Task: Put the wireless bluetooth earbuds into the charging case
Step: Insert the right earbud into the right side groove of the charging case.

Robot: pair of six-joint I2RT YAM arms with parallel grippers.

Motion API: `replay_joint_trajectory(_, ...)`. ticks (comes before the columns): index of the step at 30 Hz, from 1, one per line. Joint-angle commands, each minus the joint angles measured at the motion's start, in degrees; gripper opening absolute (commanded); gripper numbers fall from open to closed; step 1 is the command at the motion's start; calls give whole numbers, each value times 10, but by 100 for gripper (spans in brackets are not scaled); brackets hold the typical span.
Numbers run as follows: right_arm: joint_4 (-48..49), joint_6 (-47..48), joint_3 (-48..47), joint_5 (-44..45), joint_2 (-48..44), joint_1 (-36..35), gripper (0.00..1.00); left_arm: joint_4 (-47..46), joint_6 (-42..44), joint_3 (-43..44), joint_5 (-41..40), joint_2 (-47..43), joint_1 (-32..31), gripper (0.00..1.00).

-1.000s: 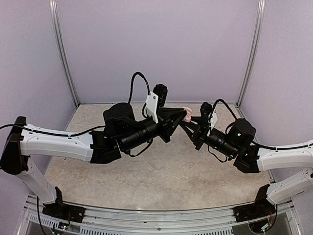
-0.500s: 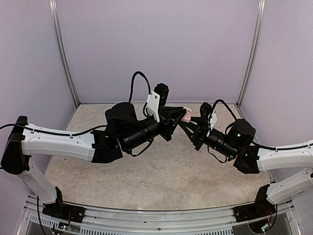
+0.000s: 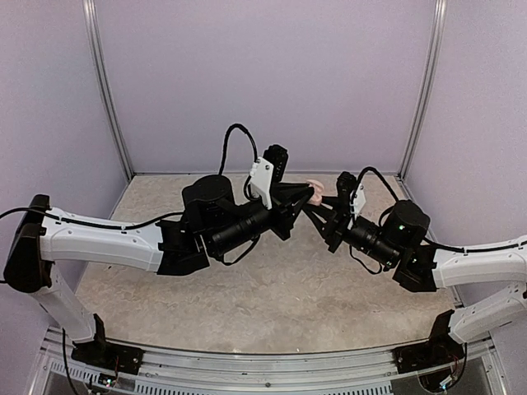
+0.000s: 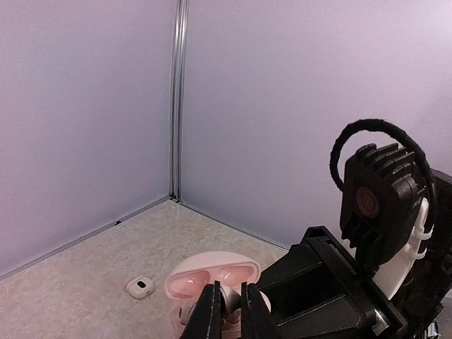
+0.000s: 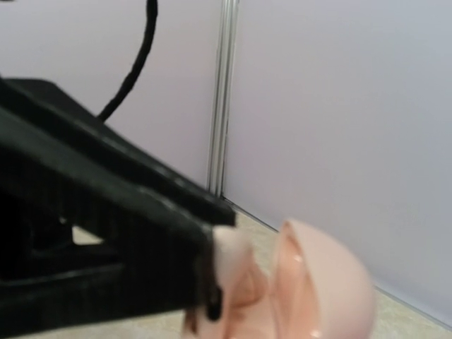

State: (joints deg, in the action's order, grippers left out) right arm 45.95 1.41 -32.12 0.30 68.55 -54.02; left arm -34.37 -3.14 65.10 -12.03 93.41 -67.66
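Over the speckled table (image 3: 272, 288), ringed by lilac walls (image 3: 272, 82), the left gripper (image 3: 310, 196) pinches an earbud (image 4: 230, 302) just above the open case (image 4: 205, 272) (right gripper (image 3: 320, 205) holding the case).

Held in the air above the table (image 3: 272, 288), a little right of centre: charging case (image 3: 314, 189). Reaching in from the left and hanging just over the near side of the case: left gripper (image 4: 229, 314), with one earbud (image 4: 230, 299) sitting between its fingertips. Coming in from the right, almost tip to tip with it and holding the case: right gripper (image 3: 321, 206). Lying on the table, apart from the case: second earbud (image 4: 140, 286).
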Motion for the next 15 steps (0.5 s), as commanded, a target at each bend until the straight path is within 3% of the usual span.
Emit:
replay_joint_trajectory(1, 15, -5, -8, 21, -15, -7, 0, 14, 1, 10, -30, 9, -5, 10)
replay_joint_trajectory(6, 15, 0, -8, 17, -11, -8, 0, 21, -10, 10, -55, 12, -5, 20)
replay_joint_trajectory(15, 14, -6, -2, 21, -8, -7, 0, 32, -7, 9, -22, -1, -7, 31)
